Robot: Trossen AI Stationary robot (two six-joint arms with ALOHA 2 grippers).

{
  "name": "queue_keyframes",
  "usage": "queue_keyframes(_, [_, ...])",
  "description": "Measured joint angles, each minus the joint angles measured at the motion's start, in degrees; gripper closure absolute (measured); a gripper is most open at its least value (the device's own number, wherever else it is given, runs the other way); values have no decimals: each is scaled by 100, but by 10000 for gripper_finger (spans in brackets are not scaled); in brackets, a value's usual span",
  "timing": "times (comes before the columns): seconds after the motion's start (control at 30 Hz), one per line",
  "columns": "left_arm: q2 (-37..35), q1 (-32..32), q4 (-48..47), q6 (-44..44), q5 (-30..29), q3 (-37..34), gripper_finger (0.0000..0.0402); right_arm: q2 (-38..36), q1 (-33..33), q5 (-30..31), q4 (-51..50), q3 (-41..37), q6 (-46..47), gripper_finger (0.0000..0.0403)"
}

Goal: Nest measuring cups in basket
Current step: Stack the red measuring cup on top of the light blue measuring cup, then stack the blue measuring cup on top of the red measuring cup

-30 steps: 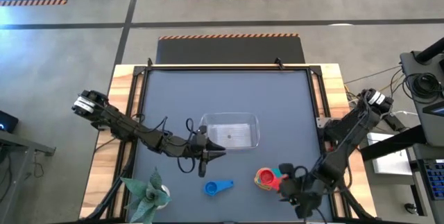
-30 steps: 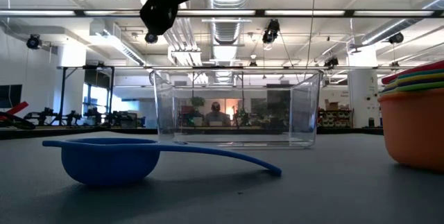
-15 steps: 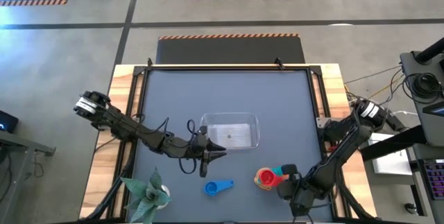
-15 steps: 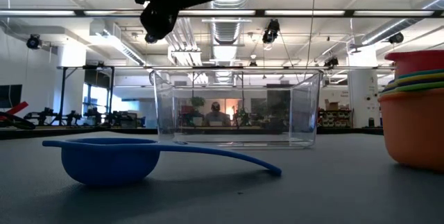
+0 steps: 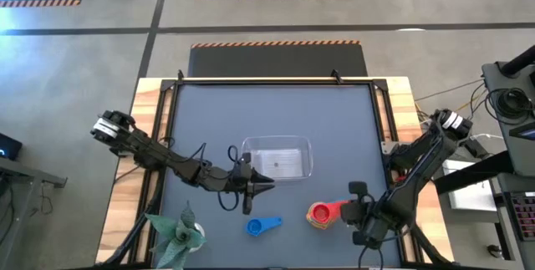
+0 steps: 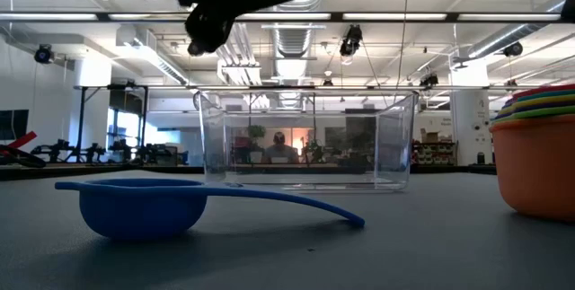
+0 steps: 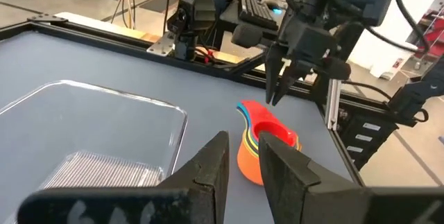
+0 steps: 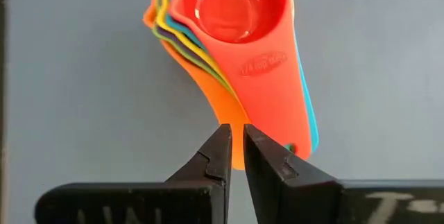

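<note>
While the right gripper (image 8: 235, 148) hangs with fingers nearly shut above the handles of the nested cups (image 5: 319, 214), the left gripper (image 5: 261, 186) waits, fingers narrow, beside the basket (image 5: 277, 158); a blue cup (image 5: 257, 226) lies apart on the counter (image 5: 251, 111).

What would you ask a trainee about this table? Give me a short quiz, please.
1. True or false: the basket already holds a cup.
2. Which colour is the lone cup lying apart from the stack? A) red B) blue C) green
3. Fill in: the tool poised at the stack's handles belongs to the ___ arm.

Key: 1. False, the basket is empty. 2. B. 3. Right.
</note>
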Motion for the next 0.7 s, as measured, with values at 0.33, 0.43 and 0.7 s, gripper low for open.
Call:
queue_keyframes(0.33, [912,-587,-5446,-370,113,3210,363,-966,378,1054,-42,-2,-241,376])
queue_keyframes(0.43, [1584,-707,-6937,-801,458,4183,364,-1171,500,1416,-33,-2,-404,376])
queue_keyframes(0.7, [2787,-796,-8839,-1416,1431,5547,333,-1266,562,1527,-30,-2,-449,375])
